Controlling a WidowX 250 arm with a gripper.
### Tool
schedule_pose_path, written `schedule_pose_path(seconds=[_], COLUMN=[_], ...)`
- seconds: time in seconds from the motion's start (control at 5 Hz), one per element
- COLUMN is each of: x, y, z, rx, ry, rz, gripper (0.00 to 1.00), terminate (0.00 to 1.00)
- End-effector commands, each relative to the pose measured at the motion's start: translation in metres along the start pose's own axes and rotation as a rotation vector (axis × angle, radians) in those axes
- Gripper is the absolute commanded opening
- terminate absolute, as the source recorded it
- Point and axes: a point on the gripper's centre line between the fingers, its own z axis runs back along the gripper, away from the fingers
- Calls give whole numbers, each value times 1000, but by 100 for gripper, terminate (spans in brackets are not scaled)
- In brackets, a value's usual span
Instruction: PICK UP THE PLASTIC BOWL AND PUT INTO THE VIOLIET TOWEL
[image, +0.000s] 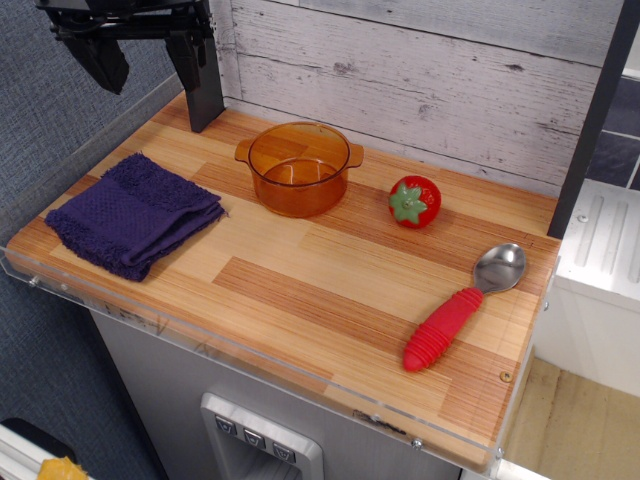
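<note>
Pre-grasp step: fingers (145, 62) held apart, nothing gripped, w/ bowl (299, 167) below-right on counter (330, 290); descent onto rim needed, then towel (133, 213).

- Towel (135, 213) lies on the table (300, 300), left of the bowl (299, 167).
- Strawberry toy (414, 201) right of the bowl.
- Spoon (463, 305) before the strawberry toy, seemingly apart.

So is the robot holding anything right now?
No. The gripper hangs open and empty at the table's back left corner, above the table. The plastic bowl sits untouched on the table.
</note>
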Motion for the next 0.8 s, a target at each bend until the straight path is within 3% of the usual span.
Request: schedule_pose_path(seconds=[0.0, 0.2, 0.4, 0.6], x=[0, -2, -3, -3], y=[0, -21, -38, -55], z=[0, -15, -24, -42], rx=[0, 8, 68, 123], ry=[0, 40, 57, 76], rz=[0, 263, 511, 639], gripper=[100, 100, 100, 100], terminate=[0, 0, 0, 0])
